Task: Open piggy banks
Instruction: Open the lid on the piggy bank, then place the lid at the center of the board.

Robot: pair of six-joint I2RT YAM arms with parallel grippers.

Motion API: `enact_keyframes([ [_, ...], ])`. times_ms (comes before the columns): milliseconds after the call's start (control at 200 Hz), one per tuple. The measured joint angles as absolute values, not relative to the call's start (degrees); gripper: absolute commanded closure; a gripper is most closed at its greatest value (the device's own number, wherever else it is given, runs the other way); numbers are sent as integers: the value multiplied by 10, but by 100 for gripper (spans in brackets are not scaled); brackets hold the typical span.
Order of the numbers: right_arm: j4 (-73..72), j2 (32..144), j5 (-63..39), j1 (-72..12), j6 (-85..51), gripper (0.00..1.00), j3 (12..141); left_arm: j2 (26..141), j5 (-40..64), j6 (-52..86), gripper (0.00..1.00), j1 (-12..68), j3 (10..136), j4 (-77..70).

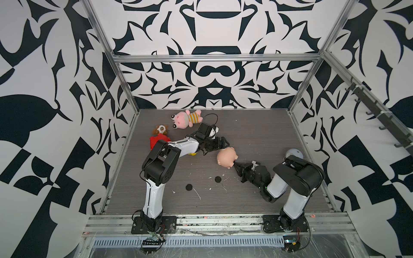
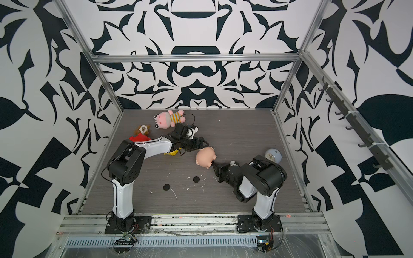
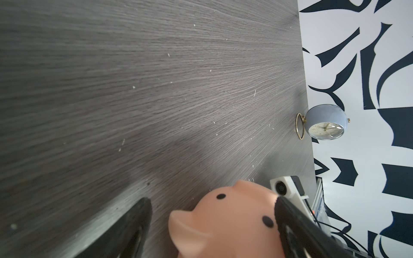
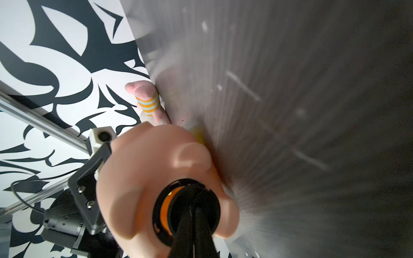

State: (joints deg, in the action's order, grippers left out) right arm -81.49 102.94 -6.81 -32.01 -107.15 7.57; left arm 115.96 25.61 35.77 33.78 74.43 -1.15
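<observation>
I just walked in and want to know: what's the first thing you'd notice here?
The peach-pink piggy bank in the middle of the table grabs the eye. The right fingers pinch its black belly plug, while the left fingers straddle its head. Two loose black plugs lie nearer the front edge.

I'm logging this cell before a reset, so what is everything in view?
peach-pink piggy bank: one, peach-pink, mid-table between the grippers
red piggy bank: one, red, left side, partly under the left arm
yellow piggy bank: one, yellow, mostly hidden under that arm
fitted plug: one, black, in the peach-pink bank's belly
loose plugs: two, black, near table front
striped plush: one, pink, far left
small plush: one, brown-and-white, beside red bank
clock: one, blue-grey, right edge
table: one, grey woodgrain
left gripper: one, black, open around peach-pink bank's head
right gripper: one, black, shut on fitted plug
</observation>
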Motion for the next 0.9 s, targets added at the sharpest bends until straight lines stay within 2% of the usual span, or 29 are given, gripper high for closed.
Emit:
enact_keyframes([
  [325,-811,1016,-69,-312,-1060,100,54,1160,256,355,10,338,750,-5],
  [395,-807,1009,-72,-311,-1056,100,54,1160,255,354,6,337,752,-3],
  [410,-805,1007,-72,-310,-1056,100,54,1160,254,354,0,337,752,-2],
  [575,-759,965,-96,-300,-1026,100,55,1158,232,344,1,331,764,30],
  [675,-639,889,-123,-294,-975,100,73,1141,204,332,1,321,781,65],
  [900,-136,611,-104,-289,-739,100,239,1051,127,305,1,296,824,124],
])
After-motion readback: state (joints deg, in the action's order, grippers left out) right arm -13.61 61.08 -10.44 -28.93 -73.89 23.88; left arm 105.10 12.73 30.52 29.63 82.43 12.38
